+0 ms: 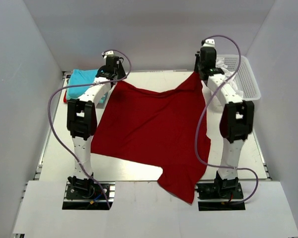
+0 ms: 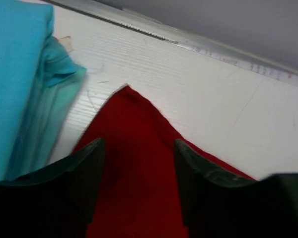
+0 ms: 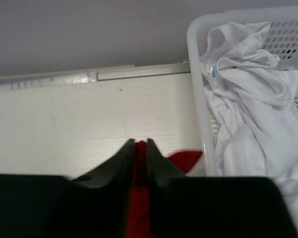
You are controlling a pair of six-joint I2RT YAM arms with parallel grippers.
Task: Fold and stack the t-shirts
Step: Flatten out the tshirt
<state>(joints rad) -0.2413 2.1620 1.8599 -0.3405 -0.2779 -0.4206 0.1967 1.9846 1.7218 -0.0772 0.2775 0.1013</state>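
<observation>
The dark red t-shirt (image 1: 154,129) sprawled across the surface (image 1: 59,163), folded teal t-shirts (image 1: 82,78) at far left, right fingers (image 3: 121,157) pinched on its far right corner while the left fingers (image 2: 87,168) gaped, empty, over the other, so a lone pull might skew it.

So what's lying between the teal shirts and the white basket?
The red shirt, spread across the table; the top view shows it.
</observation>
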